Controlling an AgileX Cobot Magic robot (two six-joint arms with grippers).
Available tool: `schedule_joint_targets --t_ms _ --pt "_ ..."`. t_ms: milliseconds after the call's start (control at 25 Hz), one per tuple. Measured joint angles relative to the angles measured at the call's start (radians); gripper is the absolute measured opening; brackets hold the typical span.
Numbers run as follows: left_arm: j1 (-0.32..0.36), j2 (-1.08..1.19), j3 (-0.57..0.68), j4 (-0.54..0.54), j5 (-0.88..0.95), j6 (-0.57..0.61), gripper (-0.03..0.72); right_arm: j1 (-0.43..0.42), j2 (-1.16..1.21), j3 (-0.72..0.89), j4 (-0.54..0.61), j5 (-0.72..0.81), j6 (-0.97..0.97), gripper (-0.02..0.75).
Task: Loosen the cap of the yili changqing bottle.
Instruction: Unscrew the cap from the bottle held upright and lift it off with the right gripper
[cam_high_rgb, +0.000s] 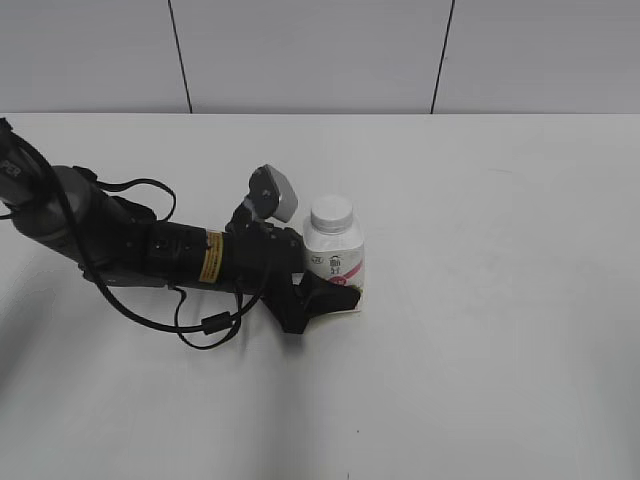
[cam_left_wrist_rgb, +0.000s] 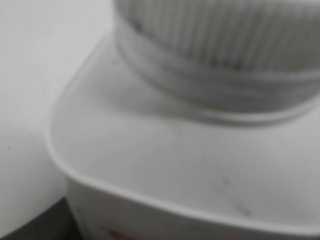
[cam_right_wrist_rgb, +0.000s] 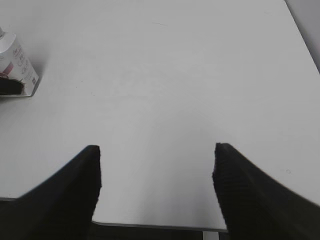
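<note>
The yili changqing bottle (cam_high_rgb: 333, 258) stands upright mid-table, white with a pink-red label. Its white ribbed cap (cam_high_rgb: 331, 212) sits on the neck. My left gripper (cam_high_rgb: 338, 282) reaches in from the left and is shut on the bottle's lower body; one black finger (cam_high_rgb: 322, 296) lies along the near side, the other is hidden behind. In the left wrist view the bottle's shoulder (cam_left_wrist_rgb: 165, 155) and cap (cam_left_wrist_rgb: 220, 35) fill the frame, blurred. My right gripper (cam_right_wrist_rgb: 156, 165) hangs open over the table's near edge with nothing between its fingers. It is far from the bottle (cam_right_wrist_rgb: 16, 60) and out of the exterior view.
The white table (cam_high_rgb: 500, 330) carries nothing else that shows. The left arm with its cables (cam_high_rgb: 150, 250) lies low across the left side. A grey panelled wall (cam_high_rgb: 320, 50) stands behind the table. The table's edge (cam_right_wrist_rgb: 150, 225) runs just below the right gripper.
</note>
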Motion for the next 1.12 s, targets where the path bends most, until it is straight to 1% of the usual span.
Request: schedule_joint_targets --t_ms 320,800,920,1120 --pt "0.0 0.001 0.0 0.0 -0.005 0.0 0.471 0.0 0.0 0.0 0.0 0.0 0.0 0.552" --pt "0.004 0.001 0.001 0.007 -0.047 0.044 0.48 0.0 0.0 0.0 0.0 0.0 0.0 0.552" --pt "0.017 0.001 0.001 0.017 -0.077 0.049 0.491 0.0 0.0 0.0 0.0 0.0 0.0 0.552" --pt "0.056 0.001 0.001 0.027 -0.175 0.059 0.546 0.0 0.0 0.0 0.0 0.0 0.0 0.552"
